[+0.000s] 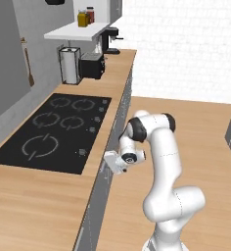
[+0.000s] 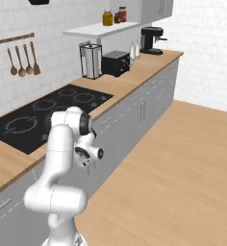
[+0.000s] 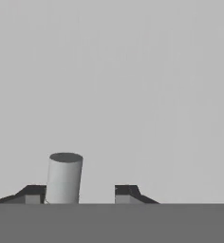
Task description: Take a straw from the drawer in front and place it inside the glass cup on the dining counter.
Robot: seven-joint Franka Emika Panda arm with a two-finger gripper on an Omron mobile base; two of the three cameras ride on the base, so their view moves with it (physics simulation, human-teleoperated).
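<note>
Grey handle post (image 3: 64,178), a short plain cylinder, stands between the tips of the gripper (image 3: 80,195) in the hand view, and the coming pull turns on that fit. It sits off-centre, hard against the tip at 9 o'clock, with a clear gap to the tip at 3 o'clock. Its long axis runs up toward 12 o'clock, leaning a touch to 1. Behind it is the flat light grey drawer front (image 3: 133,71), square to the hand

Jaws stand roughly half open, straddling the post. One side looks to touch it and the other is apart, so I cannot tell whether a firm hold has been made

From the left base view the arm (image 1: 161,162) folds down, and the hand is pressed to the cabinet face at 9 o'clock from the elbow, just under the wood counter (image 1: 39,206) with the black cooktop (image 1: 54,127)

My judgement is that the drawer is shut and the straw lies inside it, beyond the front panel. The next move calls for the jaws to close evenly on the post, then a straight pull back. A one-sided grip could slip off
</note>
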